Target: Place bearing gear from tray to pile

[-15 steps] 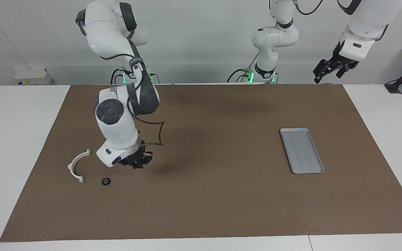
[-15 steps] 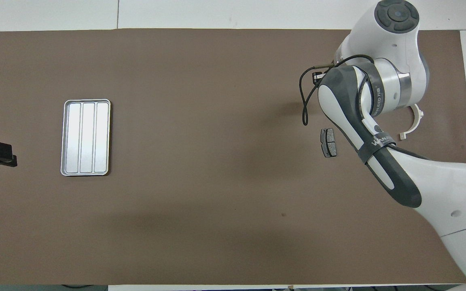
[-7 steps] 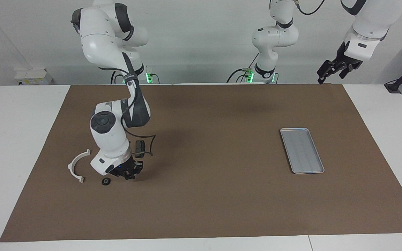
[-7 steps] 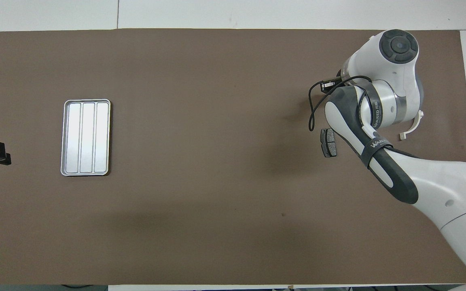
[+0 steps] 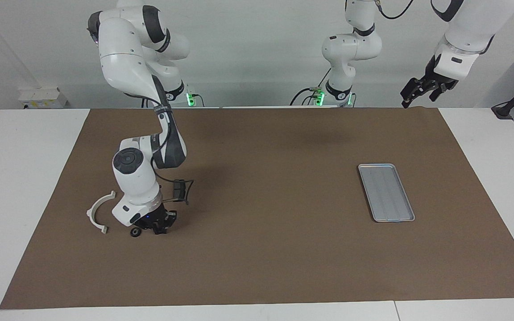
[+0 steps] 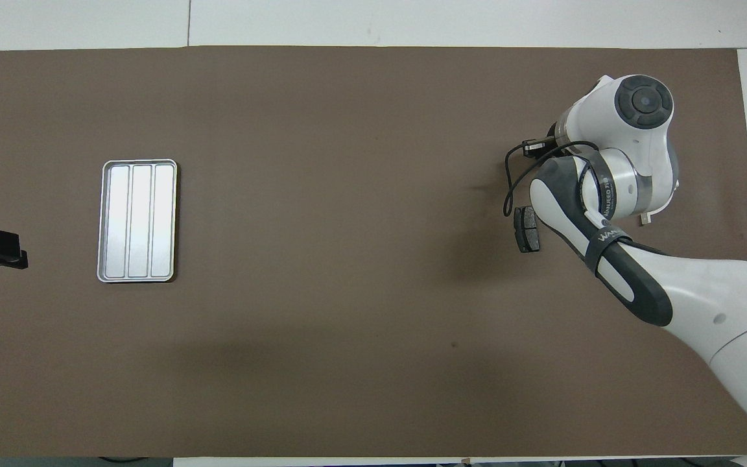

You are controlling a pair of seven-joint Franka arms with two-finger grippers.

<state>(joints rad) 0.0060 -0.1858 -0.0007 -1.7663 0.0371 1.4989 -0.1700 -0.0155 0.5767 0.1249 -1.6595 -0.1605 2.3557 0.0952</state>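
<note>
Since a second ago the right gripper point(image 5: 159, 230) has dropped low beside the gear point(image 5: 135, 232), which already lies on the mat by the white half-ring point(image 5: 100, 211), well apart from the bare tray point(image 5: 386, 192). Its fingers are slightly apart, most likely closed on something, so delivery doesn't look done yet. Far off, the left gripper point(image 5: 422, 91) waits spread.

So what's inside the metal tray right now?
Nothing that either view shows: the tray has only its bare ribbed floor in sight, and no part of it is covered. The small black round part lies on the mat beside the white half-ring bracket.
</note>
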